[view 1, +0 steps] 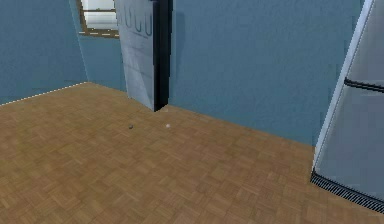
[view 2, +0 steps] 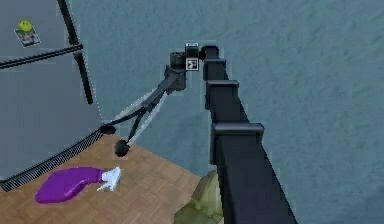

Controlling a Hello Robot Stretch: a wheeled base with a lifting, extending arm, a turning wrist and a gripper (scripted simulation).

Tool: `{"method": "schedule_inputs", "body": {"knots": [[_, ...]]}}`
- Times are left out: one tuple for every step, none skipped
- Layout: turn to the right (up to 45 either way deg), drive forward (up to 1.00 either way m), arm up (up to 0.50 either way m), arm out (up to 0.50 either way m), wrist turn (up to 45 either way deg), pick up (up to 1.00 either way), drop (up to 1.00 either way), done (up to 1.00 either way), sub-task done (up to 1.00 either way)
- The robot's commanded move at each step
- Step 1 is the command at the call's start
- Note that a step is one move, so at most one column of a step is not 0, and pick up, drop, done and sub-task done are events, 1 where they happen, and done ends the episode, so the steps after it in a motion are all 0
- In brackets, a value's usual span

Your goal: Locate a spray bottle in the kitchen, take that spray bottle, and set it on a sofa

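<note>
A purple spray bottle (view 2: 72, 184) with a white nozzle lies on its side on the wooden floor, low in the arm side view's left. The dark arm (view 2: 235, 130) rises from the bottom edge to two white marker squares. From there the gripper (view 2: 113, 140) reaches down and left, and its thin fingers (view 2: 122, 150) end just above the bottle, in front of the fridge's base. I cannot tell whether the gripper holds anything or touches the bottle.
A grey fridge (view 2: 40, 105) fills the arm side view's left, and the fridge (view 1: 352, 115) also stands at the forward view's right. A small green-and-white item (view 2: 27, 33) sits high on it. A grey door (view 1: 145, 50) and a window (view 1: 98, 18) lie ahead. An olive lump (view 2: 203, 200) sits by the arm. Wooden floor (view 1: 130, 170) lies ahead.
</note>
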Motion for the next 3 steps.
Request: {"method": "schedule_inputs", "body": {"knots": [[0.0,0.00,0.00,-0.42,0.0,0.00,0.00,0.00,0.00],[-45.0,0.00,0.00,0.00,0.0,0.00,0.00,0.00,0.00],[-39.0,0.00,0.00,0.00,0.0,0.00,0.00,0.00,0.00]]}}
